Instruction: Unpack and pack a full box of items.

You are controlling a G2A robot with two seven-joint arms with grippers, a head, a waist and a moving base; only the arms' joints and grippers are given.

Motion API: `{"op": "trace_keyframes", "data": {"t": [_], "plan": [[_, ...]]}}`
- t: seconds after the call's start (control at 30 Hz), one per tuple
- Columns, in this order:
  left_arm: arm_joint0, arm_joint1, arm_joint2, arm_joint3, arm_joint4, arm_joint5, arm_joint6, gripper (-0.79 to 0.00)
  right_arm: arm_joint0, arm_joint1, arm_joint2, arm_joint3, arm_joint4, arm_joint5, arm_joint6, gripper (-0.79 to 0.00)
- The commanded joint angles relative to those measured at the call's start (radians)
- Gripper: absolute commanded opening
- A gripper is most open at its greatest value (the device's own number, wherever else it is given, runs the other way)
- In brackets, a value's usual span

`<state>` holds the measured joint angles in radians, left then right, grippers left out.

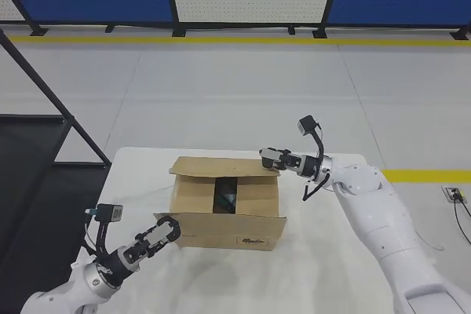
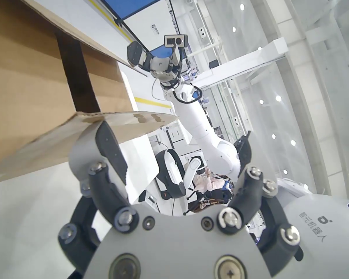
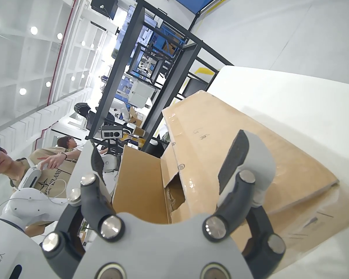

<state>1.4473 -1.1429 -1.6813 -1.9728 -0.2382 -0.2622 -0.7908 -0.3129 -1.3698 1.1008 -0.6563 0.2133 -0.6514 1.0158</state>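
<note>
my left gripper (image 1: 163, 234) (image 2: 176, 134) sits at the near left corner of the cardboard box (image 1: 255, 200), its fingers spread wide and holding nothing. in the left wrist view one finger pad (image 2: 110, 149) lies just under the corner of the near flap (image 2: 128, 123); whether it touches the cardboard i cannot quite tell from this angle.

my right gripper (image 1: 268, 159) (image 3: 167, 143) is at the far right corner of the box, against the edge of the far flap (image 1: 220, 166). its fingers are also apart, released, with nothing clamped between them. in the right wrist view the flaps run through the gap in front of the fingers.

the box stands in the middle of the white table (image 1: 141, 173), well back from the near edge. of the long flaps, the far one leans inward over the opening and the near one (image 1: 220, 230) stands up from the front wall. between the two short flaps there is a dark slot, and inside it i can see a dark item (image 1: 226, 198), too shadowed to identify.
</note>
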Motion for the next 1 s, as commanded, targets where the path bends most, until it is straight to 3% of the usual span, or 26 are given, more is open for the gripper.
{"op": "trace_keyframes", "data": {"t": [0.0, 0.2, 0.4, 0.97], "plan": [[-0.007, -0.002, 0.014, 0.002, 0.018, 0.020, 0.040, 0.000, -0.010, 0.000, 0.001, -0.013, 0.000, 0.020, -0.022, 0.000], [-0.076, -0.012, 0.087, 0.030, 0.172, 0.088, 0.274, 0.000, -0.046, 0.009, 0.021, -0.091, 0.068, 0.180, 0.014, 0.000], [-0.158, -0.022, 0.160, 0.082, 0.192, 0.149, 0.360, 0.000, -0.049, 0.019, 0.034, -0.095, 0.118, 0.359, 0.102, 0.000], [-0.275, -0.034, 0.251, 0.199, 0.244, 0.211, 0.418, 0.000, -0.147, 0.039, 0.068, -0.256, 0.264, 0.380, 0.284, 0.000]]}}
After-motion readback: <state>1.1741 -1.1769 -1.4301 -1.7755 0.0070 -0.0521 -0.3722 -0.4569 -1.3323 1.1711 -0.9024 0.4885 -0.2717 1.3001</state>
